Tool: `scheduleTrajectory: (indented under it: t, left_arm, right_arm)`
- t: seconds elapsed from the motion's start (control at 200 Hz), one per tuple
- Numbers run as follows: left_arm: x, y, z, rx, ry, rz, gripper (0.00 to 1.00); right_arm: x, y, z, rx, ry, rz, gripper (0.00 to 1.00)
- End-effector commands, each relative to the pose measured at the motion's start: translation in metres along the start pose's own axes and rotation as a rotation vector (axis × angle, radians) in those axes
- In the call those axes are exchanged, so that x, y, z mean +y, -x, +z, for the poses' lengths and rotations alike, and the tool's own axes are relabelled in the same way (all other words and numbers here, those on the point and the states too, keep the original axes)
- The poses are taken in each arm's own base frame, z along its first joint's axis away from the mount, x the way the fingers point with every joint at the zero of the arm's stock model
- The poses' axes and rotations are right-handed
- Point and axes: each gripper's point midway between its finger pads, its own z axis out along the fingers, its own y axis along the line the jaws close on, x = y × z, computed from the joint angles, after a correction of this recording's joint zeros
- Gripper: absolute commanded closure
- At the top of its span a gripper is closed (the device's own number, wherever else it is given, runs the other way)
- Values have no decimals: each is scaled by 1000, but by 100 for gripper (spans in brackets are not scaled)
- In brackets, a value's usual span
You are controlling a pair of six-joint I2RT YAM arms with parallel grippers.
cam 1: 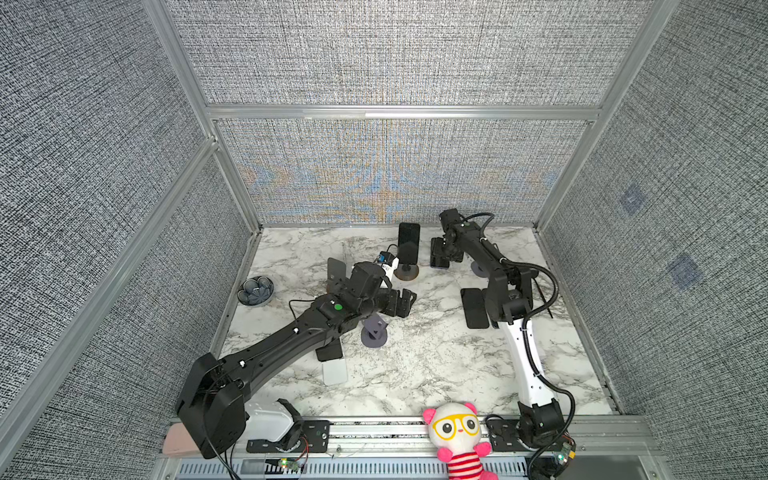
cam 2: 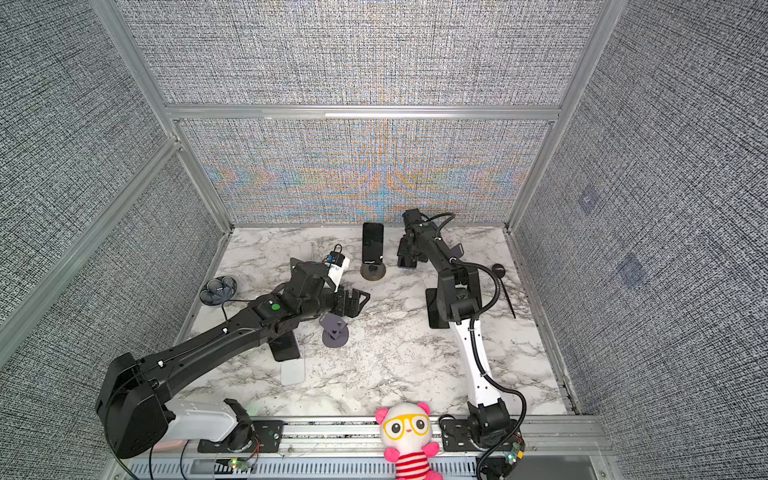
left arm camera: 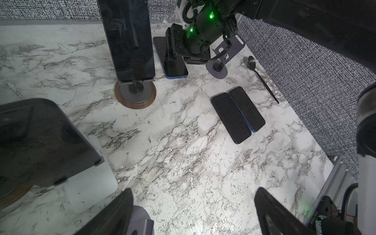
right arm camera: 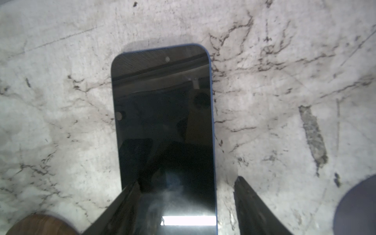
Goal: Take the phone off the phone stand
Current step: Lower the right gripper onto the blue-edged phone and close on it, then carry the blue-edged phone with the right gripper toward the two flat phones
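Blue phone between right jaws, perhaps loose.

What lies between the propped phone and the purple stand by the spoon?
A blue phone, lying flat under the right pincer; the left wrist view shows it.

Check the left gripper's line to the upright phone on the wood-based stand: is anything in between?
Nothing visible is. Only bare marble tabletop lies between the open left gripper and the upright phone on its wood-based stand. The right gripper straddles a blue-edged phone lying flat beside that stand, off the line.
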Motion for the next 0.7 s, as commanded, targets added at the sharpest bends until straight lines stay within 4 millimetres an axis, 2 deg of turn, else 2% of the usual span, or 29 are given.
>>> scheduleTrajectory:
  t: [0.0,0.115,0.185,0.325,0.39,0.465,0.695]
  left_arm:
    - [-3,8,-1,-30,-11,1,6]
    - [-4,9,1,-30,-17,-2,6]
    - [-4,8,1,-28,-20,-4,6]
    - [-3,7,-2,-29,-12,-2,6]
    - [-2,7,-4,-33,-7,-1,6]
    - [-1,7,-4,-36,-7,1,6]
    - [-3,9,-4,-41,-13,8,6]
  right_arm:
    - [-5,-65,5,249,-15,-23,27]
    - [9,-61,3,226,17,-49,11]
    - [14,-62,3,223,27,-47,6]
    - [7,-63,5,227,-12,-23,7]
    - [1,-66,4,238,-47,-30,10]
    - [-3,-72,5,265,-68,-58,17]
    - [-11,-95,9,345,-115,-111,17]
